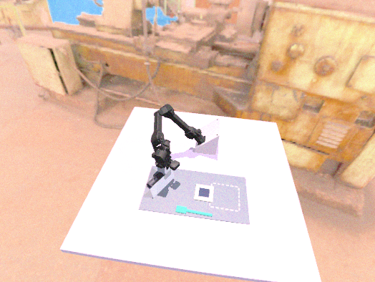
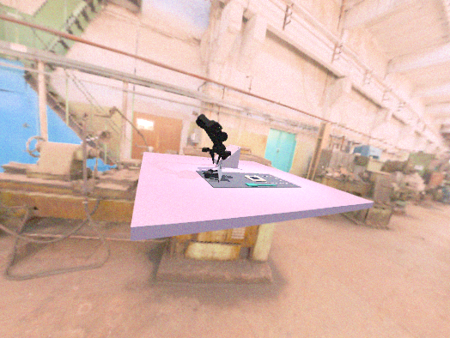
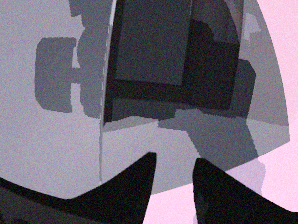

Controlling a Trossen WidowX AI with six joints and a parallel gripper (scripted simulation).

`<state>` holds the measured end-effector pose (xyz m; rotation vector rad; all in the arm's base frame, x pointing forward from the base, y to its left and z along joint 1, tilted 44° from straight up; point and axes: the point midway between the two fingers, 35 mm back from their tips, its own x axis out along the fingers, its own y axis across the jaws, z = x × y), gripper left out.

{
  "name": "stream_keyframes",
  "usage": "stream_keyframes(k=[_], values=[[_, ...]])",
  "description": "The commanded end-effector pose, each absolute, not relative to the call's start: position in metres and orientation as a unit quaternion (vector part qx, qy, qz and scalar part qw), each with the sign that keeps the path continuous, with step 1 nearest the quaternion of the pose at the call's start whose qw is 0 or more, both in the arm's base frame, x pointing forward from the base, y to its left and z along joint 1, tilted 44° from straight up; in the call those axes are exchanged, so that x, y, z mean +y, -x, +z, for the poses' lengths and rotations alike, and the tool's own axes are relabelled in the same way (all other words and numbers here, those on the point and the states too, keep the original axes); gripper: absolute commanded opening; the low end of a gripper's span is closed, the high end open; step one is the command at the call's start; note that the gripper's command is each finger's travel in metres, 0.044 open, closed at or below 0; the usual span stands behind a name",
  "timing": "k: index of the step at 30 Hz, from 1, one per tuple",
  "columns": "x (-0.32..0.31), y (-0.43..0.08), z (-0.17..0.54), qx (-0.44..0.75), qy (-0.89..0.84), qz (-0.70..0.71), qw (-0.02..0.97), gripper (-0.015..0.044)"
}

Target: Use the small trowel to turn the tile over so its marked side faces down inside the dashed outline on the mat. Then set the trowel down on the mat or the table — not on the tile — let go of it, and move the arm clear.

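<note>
My gripper (image 1: 162, 169) (image 2: 216, 160) (image 3: 174, 163) is partly open and empty, pointing down above the mat's left end. Below it stands a dark block or handle (image 1: 154, 180) (image 3: 150, 45) with pale sloping plates; whether this is the trowel I cannot tell. A teal tool (image 1: 181, 209) (image 2: 259, 184) with a flat blade and thin handle lies near the mat's front edge. The white tile (image 1: 197, 197) (image 2: 250, 178) lies flat, its dark blue square mark facing up, against the left side of the dashed outline (image 1: 239, 198). Neither the tile nor the teal tool shows in the wrist view.
The grey mat (image 1: 229, 217) (image 2: 228, 184) lies on a pale table (image 1: 114, 229) (image 2: 193, 206). A pale wedge (image 1: 208, 148) (image 2: 234, 159) stands by the arm's base, behind the mat. Old machinery stands beyond the table.
</note>
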<state>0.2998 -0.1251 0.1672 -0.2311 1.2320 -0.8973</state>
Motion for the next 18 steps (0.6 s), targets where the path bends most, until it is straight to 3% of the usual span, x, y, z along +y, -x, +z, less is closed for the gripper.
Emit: stream_keyframes(k=[1, 18], values=[[-0.122, -0.303, 0.162, 0.557, 0.103, -0.407, 0.717, 0.01], [-0.1, -0.32, 0.141, 0.557, 0.103, -0.407, 0.717, 0.01]])
